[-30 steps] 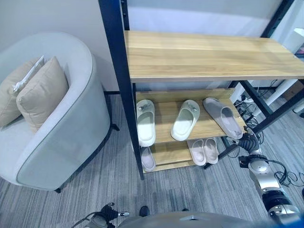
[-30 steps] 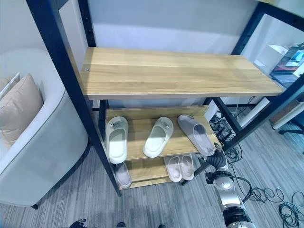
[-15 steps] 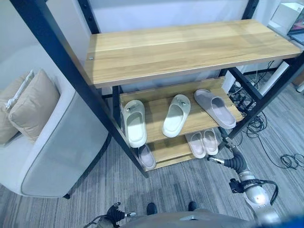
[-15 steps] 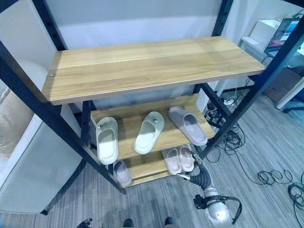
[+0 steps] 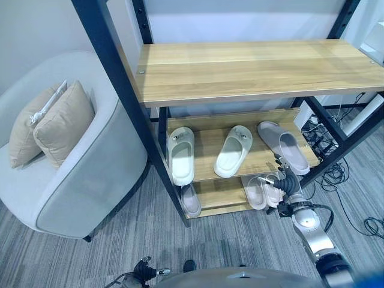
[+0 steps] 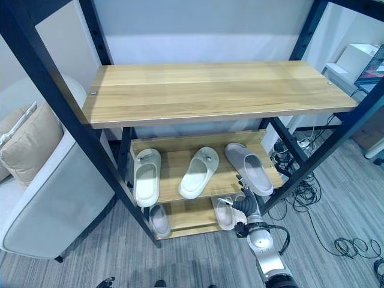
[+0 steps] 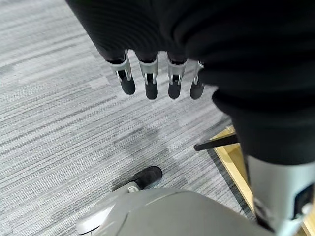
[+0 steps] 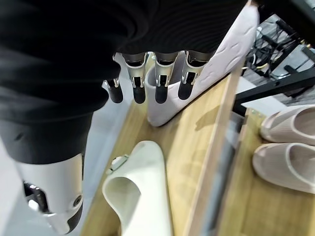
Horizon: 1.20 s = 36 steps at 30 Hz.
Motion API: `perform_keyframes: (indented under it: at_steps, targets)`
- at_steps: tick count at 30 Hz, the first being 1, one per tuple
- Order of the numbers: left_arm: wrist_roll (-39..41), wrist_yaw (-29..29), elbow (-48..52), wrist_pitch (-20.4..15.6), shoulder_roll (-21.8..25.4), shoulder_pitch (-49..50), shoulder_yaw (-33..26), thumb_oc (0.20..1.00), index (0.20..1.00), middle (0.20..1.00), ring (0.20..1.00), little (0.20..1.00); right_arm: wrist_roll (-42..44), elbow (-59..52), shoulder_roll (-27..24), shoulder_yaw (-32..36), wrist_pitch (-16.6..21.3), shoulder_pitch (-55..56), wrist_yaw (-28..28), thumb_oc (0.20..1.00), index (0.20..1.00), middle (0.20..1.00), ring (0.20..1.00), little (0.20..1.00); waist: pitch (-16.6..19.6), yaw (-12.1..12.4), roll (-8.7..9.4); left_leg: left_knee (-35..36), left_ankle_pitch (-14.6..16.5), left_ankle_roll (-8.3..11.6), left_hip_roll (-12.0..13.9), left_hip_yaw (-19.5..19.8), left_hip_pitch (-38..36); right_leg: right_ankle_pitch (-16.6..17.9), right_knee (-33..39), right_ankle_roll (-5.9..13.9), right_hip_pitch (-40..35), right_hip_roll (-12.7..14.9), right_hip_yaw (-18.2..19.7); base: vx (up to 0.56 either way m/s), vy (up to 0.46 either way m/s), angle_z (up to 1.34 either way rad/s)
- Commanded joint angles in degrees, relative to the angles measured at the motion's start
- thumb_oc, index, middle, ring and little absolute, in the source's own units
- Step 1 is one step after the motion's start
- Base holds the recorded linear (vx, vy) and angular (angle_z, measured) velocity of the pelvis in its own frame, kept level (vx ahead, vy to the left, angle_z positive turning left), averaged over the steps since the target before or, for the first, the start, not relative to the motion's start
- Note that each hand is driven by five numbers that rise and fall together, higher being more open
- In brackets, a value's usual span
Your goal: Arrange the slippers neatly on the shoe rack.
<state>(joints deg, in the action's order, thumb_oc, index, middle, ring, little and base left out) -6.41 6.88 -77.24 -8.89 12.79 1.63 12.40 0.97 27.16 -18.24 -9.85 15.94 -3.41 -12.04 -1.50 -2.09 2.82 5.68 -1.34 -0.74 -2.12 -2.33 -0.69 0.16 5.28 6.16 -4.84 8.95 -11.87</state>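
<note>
1. Left eye view: on the rack's (image 5: 114,84) middle shelf (image 5: 207,156) lie three slippers. A pale green one (image 5: 180,156) lies at the left end, pointing straight in. A second pale green one (image 5: 233,151) lies mid-shelf, angled. A grey slipper (image 5: 283,146) lies at the right end, skewed, its heel near the front right corner.
2. On the bottom shelf (image 5: 217,195) a single grey slipper (image 5: 190,201) lies at the left, and a pink pair (image 5: 263,191) lies side by side at the right.
3. Right hand (image 5: 284,180) is just in front of the middle shelf's front edge, below the grey slipper's heel and over the pink pair. In the right wrist view its fingers (image 8: 161,81) hang straight and relaxed beside the grey slipper's sole (image 8: 206,64), grasping nothing; whether they touch it I cannot tell.
4. That wrist view also shows the mid-shelf green slipper (image 8: 140,196) on the wood and the pink pair (image 8: 288,147) a level down.
5. Left hand (image 7: 152,73) shows in its own wrist view, fingers straight and released, over grey carpet (image 7: 59,113) near the rack's foot.
6. Top shelf (image 5: 258,69) carries nothing.
7. Left of the rack stands a grey armchair (image 5: 90,174) with two beige cushions (image 5: 57,123).
8. Cables (image 6: 354,243) lie on the carpet at the right.
</note>
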Motion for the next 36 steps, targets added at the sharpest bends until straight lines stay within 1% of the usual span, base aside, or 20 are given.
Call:
perform_keyframes:
  at_steps: [1,8,12,15,22,23,27,32,36]
  targets:
    - [-2.2,1.1,-3.2,0.2,-0.8,-3.4,2.4,1.000,1.000,1.000,1.000,1.000,2.9,-0.7,-1.2,-0.3,2.0,-3.9,-2.6,1.000,1.000,1.000,1.000,1.000,-1.0,1.2,-1.23,-0.7,1.4,2.67,3.4,-2.7,1.5,2.1,-0.3,3.32,1.3,2.1,0.0,0.04,-0.004,0.06]
    - [-0.9,1.4,-3.3,0.5,-0.3,-4.2,3.2,1.000,1.000,1.000,1.000,1.000,5.9,6.1,-2.2,-1.9,0.7,-11.7,-3.8,1.000,1.000,1.000,1.000,1.000,-2.3,3.0,-1.64,-0.7,0.6,3.07,3.3,-1.3,4.1,1.8,-0.3,3.15,2.8,2.1,-1.2,0.02,0.002,0.16]
    - [-0.3,1.8,-3.3,0.5,-0.2,-4.8,3.7,1.000,1.000,1.000,1.000,1.000,5.8,9.5,-2.4,-2.9,-0.2,-14.8,-4.8,1.000,1.000,1.000,1.000,1.000,-3.1,3.7,-1.71,-0.7,0.2,3.22,3.3,-0.5,5.4,1.7,-0.3,3.02,3.5,2.0,-1.9,0.01,0.003,0.16]
    - [1.3,1.9,-2.5,0.2,-0.1,-6.7,4.7,1.000,1.000,1.000,1.000,1.000,6.6,12.6,-2.8,-4.3,-0.9,-19.3,-5.7,1.000,1.000,1.000,1.000,1.000,-4.6,4.6,-1.89,-0.7,-0.8,3.53,3.2,0.2,8.0,2.1,-0.3,2.99,5.6,2.1,-2.4,-0.05,0.008,0.07]
    - [3.1,2.9,-1.6,-0.3,0.5,-8.7,6.0,1.000,1.000,1.000,1.000,1.000,8.1,16.3,-2.7,-5.5,-1.2,-25.8,-7.6,1.000,1.000,1.000,1.000,1.000,-5.9,5.6,-2.28,-0.7,-2.0,4.00,3.0,1.7,11.8,2.7,-0.3,2.55,8.6,1.9,-3.2,-0.01,0.000,0.09]
    - [3.5,3.0,-1.6,-0.3,0.7,-9.0,6.1,1.000,1.000,1.000,1.000,1.000,9.3,17.6,-2.6,-6.0,-1.2,-27.9,-7.6,1.000,1.000,1.000,1.000,1.000,-6.3,6.0,-2.42,-0.7,-2.5,4.17,2.9,2.1,12.9,2.9,-0.3,2.47,9.5,1.9,-3.6,-0.02,-0.001,0.04]
    - [3.6,3.2,-1.8,-0.2,0.6,-8.3,6.3,1.000,1.000,1.000,1.000,1.000,9.7,16.9,-2.1,-6.7,-1.0,-28.7,-7.7,1.000,1.000,1.000,1.000,1.000,-6.7,6.4,-2.50,-0.7,-2.7,4.34,2.9,2.6,13.6,2.8,-0.3,2.29,9.8,1.9,-4.0,0.01,-0.007,0.12]
    - [3.7,3.3,-1.5,-0.1,0.4,-8.7,6.0,1.000,1.000,1.000,1.000,1.000,8.0,14.8,-1.9,-7.8,-1.2,-27.8,-7.5,1.000,1.000,1.000,1.000,1.000,-6.9,6.4,-2.46,-0.7,-2.5,4.38,2.9,2.9,13.3,2.3,-0.4,2.12,9.4,1.7,-4.5,0.03,-0.008,0.02]
    - [4.0,3.1,-1.2,0.1,-0.4,-9.3,6.5,1.000,1.000,1.000,1.000,1.000,7.3,13.9,-0.7,-8.1,-1.3,-28.3,-8.1,1.000,1.000,1.000,1.000,1.000,-7.1,6.4,-2.44,-0.7,-2.4,4.42,3.1,3.0,12.9,1.9,-0.5,2.05,9.0,1.6,-4.9,0.00,0.000,0.00]
